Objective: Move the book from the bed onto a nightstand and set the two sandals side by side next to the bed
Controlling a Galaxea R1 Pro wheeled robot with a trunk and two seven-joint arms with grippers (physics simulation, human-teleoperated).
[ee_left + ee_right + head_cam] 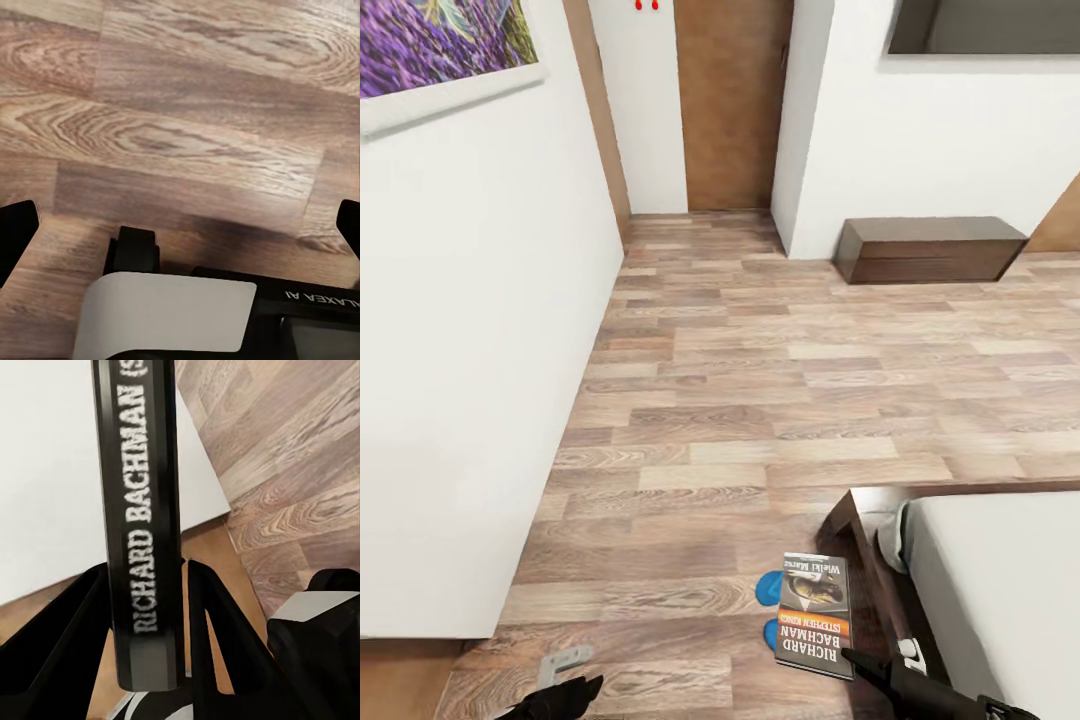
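Book (815, 615) held up over the wood floor (740, 400) in the head view, cover facing up, pinched at its near edge by the right gripper (852, 657), whose black arm reaches in from the lower right. Just beside the corner of the bed (1000, 580), above two blue sandals (770, 588) partly hidden beneath it. Left gripper (575, 690) low at the bottom edge. Wide bare floor ahead, white wall (470, 380) on the left, a long dark cabinet (930, 248) far off, a brown door (730, 100) beyond.

Left wrist view: fingers (16, 232) spread wide apart, nothing between, over planks.

Right wrist view: both fingers (217, 637) clamped on the book's spine (139, 525), lettering "RICHARD BACHMAN" along it.
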